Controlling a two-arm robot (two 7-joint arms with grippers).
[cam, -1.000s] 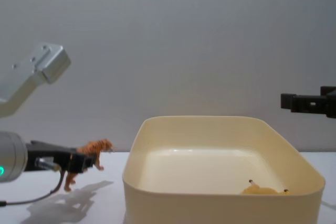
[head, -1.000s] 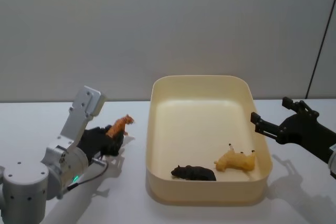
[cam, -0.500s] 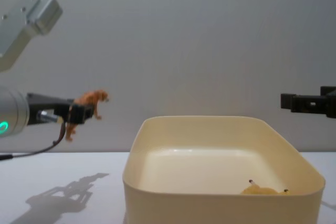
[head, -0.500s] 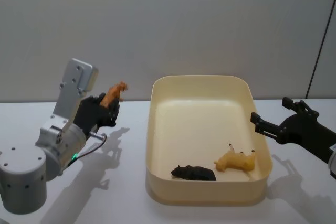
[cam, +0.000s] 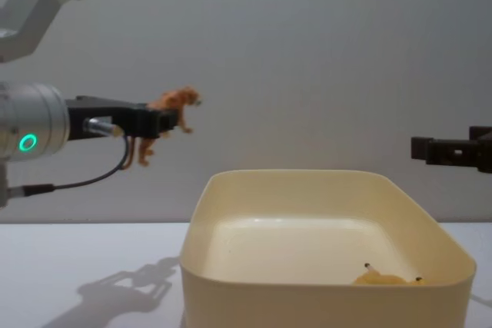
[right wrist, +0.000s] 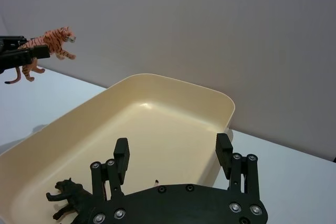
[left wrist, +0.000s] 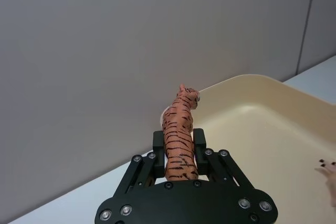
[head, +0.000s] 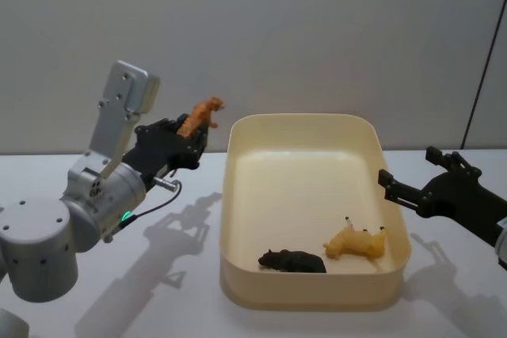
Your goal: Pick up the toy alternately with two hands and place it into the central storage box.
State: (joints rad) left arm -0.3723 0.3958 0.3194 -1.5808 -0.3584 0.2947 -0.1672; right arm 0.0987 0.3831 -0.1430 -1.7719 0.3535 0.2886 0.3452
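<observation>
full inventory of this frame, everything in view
storage box: 1, cream-yellow, centre of the table.
tiger toy: 1, orange with black stripes, in the air left of the box's far left corner, held by the left gripper.
black animal toy: 1, black, lying inside the box near its front wall.
yellow animal toy: 1, yellow, lying inside the box, front right.
table: 1, white.
left gripper: 1, black, shut on the tiger.
right gripper: 1, black, open, at the box's right rim.

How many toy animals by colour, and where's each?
Orange tiger: 1, held in the left gripper beside the storage box
Black animal: 1, in the box
Yellow animal: 1, in the box
Total: 3
</observation>
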